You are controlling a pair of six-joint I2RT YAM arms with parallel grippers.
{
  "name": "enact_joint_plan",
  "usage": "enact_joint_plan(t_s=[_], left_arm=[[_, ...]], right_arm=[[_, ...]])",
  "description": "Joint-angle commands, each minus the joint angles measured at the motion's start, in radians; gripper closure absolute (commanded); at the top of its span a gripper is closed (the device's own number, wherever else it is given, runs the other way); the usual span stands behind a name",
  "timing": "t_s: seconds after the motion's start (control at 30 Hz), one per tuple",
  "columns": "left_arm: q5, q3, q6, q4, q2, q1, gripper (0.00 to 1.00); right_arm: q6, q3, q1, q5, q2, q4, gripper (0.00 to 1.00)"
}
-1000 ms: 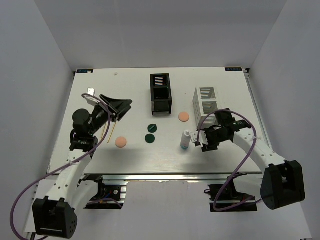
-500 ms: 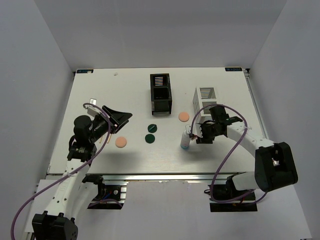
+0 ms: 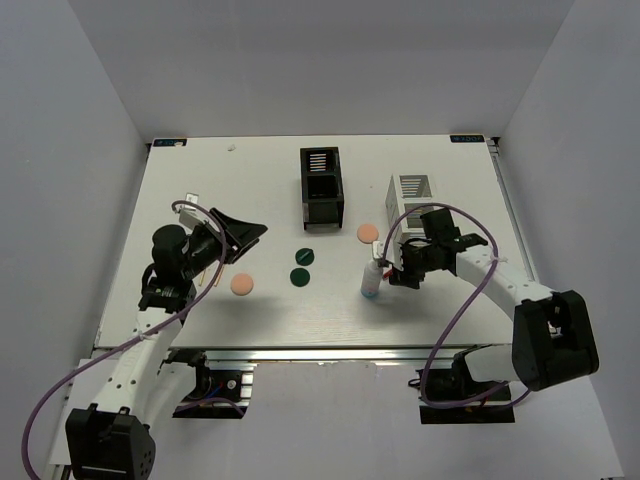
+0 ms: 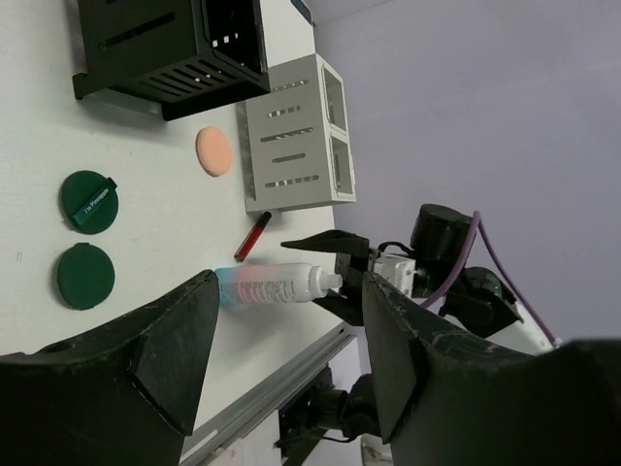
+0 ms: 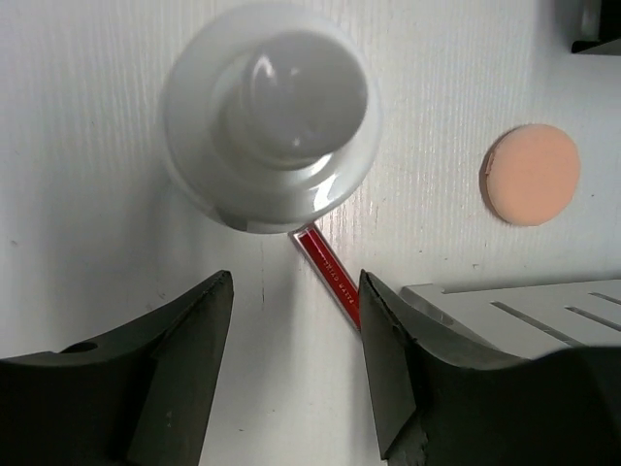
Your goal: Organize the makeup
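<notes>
Red pencil (image 5: 330, 277) beside white bottle (image 5: 267, 112) shows best from wrists.

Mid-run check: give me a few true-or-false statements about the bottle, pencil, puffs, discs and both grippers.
1. The white bottle stands upright on the table. True.
2. The right gripper is shut on the bottle. False: it is open, with the bottle just beyond its fingertips.
3. A red pencil lies on the table between the bottle and the white organizer. True.
4. Both peach puffs sit inside the black organizer. False: both lie on the table.
5. The left gripper holds a green disc. False: it is open and empty, and both green discs lie on the table.
</notes>
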Motion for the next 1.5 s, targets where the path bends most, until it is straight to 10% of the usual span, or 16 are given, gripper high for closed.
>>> enact_joint_plan(t_s=[0.0,0.27,0.47,1.47], left_arm=[[0.046,0.015,0.084,0.035,-0.001,0.006,0.30],[0.025,0.028,0.325,-0.097,-0.007,-0.083,0.30],[-0.033,-0.014,0.310,-0.050,-0.013,-0.158,0.29],[-0.184,-0.048,0.354,-0.069,-0.028,-0.301,0.30]], right_arm=[[0.082,0.029,0.004,-0.065,-0.045,-0.010,0.39],[0.473,-0.012,0.004,-0.116,-0.191,0.044,0.11],[0.722,-0.088,0.004,-0.049,-0.297,0.168,0.11],[0.857,-0.233,0.030,0.033,-0.341,0.337,0.11]])
